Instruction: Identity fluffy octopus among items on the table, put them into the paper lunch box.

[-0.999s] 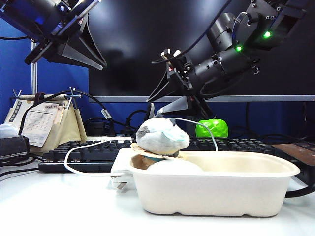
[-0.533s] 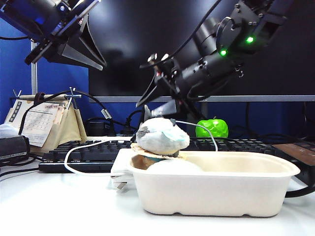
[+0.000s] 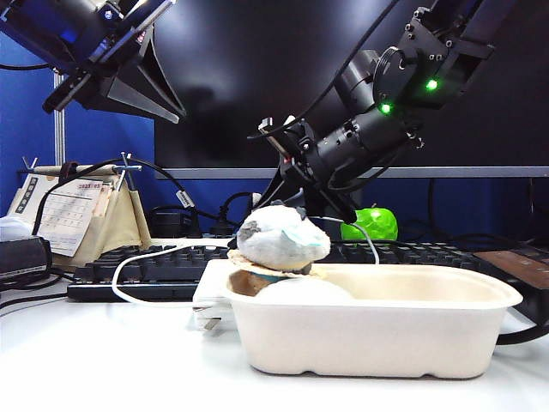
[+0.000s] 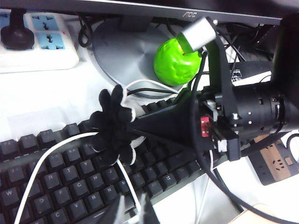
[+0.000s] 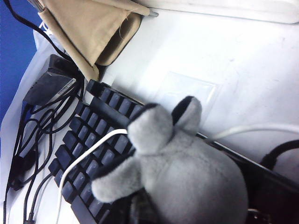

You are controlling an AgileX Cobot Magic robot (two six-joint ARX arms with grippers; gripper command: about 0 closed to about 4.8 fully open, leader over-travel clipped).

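Note:
The fluffy octopus (image 4: pixel 113 127) lies on the black keyboard (image 4: pixel 56 182), its black tentacles spread; up close its grey body (image 5: pixel 187 177) fills the right wrist view. My right gripper (image 4: pixel 131 128) reaches down onto it and is shut on it, its fingers (image 5: pixel 145 210) mostly buried in the plush. In the exterior view the right gripper (image 3: pixel 279 199) dips behind a round grey-white plush with a teal patch (image 3: pixel 283 236), which hides the octopus. The paper lunch box (image 3: pixel 386 339) stands in front on the table (image 3: pixel 103 360). My left gripper (image 3: pixel 176 110) hangs high at the left, its tips (image 4: pixel 133 212) slightly apart over the keyboard.
The round plush rests on a brown item at the box's left rim, and a white rounded thing (image 3: pixel 304 290) lies inside. A green ball (image 3: pixel 369 223) sits by the monitor stand (image 4: pixel 126 46). A white cable (image 3: pixel 154 253) crosses the keyboard. A beige pouch (image 3: pixel 120 219) stands at the left.
The right arm has come down and leftward behind the round plush, and its jaws have shut on the octopus. The left arm has not moved.

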